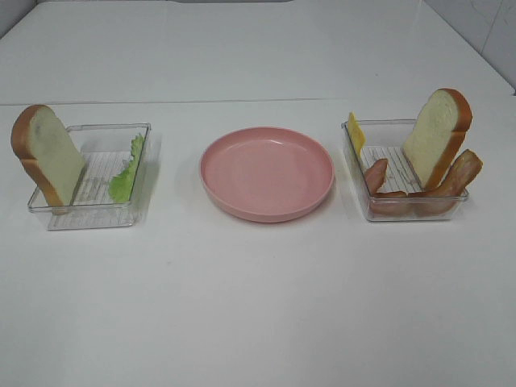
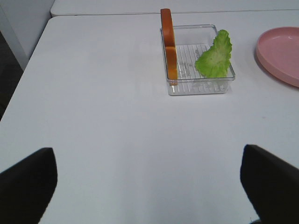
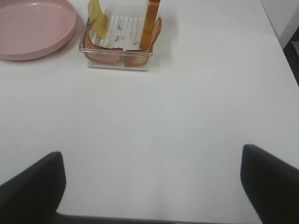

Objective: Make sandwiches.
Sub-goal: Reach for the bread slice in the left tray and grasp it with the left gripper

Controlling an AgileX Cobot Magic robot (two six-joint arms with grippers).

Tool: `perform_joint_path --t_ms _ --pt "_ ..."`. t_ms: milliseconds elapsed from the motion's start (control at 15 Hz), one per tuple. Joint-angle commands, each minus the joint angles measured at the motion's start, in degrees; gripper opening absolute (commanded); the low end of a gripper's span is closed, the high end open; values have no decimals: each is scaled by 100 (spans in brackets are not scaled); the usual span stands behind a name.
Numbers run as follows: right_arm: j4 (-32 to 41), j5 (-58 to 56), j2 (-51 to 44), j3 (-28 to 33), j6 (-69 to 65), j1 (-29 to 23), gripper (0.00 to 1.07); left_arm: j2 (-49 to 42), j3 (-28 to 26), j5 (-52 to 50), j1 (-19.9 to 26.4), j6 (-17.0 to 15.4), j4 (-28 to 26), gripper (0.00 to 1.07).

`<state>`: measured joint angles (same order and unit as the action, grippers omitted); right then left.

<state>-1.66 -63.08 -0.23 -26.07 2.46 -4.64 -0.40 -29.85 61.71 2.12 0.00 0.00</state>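
Observation:
The parts for the sandwiches sit apart in two clear trays. In the left tray (image 1: 89, 216) a bread slice (image 1: 47, 153) leans upright beside a green lettuce leaf (image 1: 127, 171). The right tray (image 1: 403, 213) holds another bread slice (image 1: 436, 135), a yellow cheese square (image 1: 355, 133) and bacon strips (image 1: 455, 179). My left gripper (image 2: 149, 186) is open, well short of the lettuce (image 2: 215, 56) and bread (image 2: 169, 44). My right gripper (image 3: 149, 186) is also open, well back from the bacon (image 3: 114, 53) and cheese (image 3: 96, 16). Neither holds anything. The exterior high view shows no gripper.
An empty pink round plate (image 1: 266, 172) lies between the two trays on the white table. The table's left edge (image 2: 28, 70) shows in the left wrist view. Its right edge (image 3: 280, 42) shows in the right wrist view.

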Motion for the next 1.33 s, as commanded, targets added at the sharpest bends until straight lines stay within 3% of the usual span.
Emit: perform_joint_path --t_ms 67,800,1067,1133,1333 --pt "-23 11 -172 17 34 23 99 -86 17 -17 0 0 -40 101" --pt "-23 11 -172 17 34 23 99 52 -11 34 0 -40 -63 101" --pt "-23 11 -172 17 34 23 99 2298 -1192 900 0 -40 172 101" --pt "-23 11 -172 17 34 23 99 3988 -1954 997 0 -92 201 101" --pt "-23 11 -172 17 34 23 99 5936 -3071 1094 0 -109 201 101"
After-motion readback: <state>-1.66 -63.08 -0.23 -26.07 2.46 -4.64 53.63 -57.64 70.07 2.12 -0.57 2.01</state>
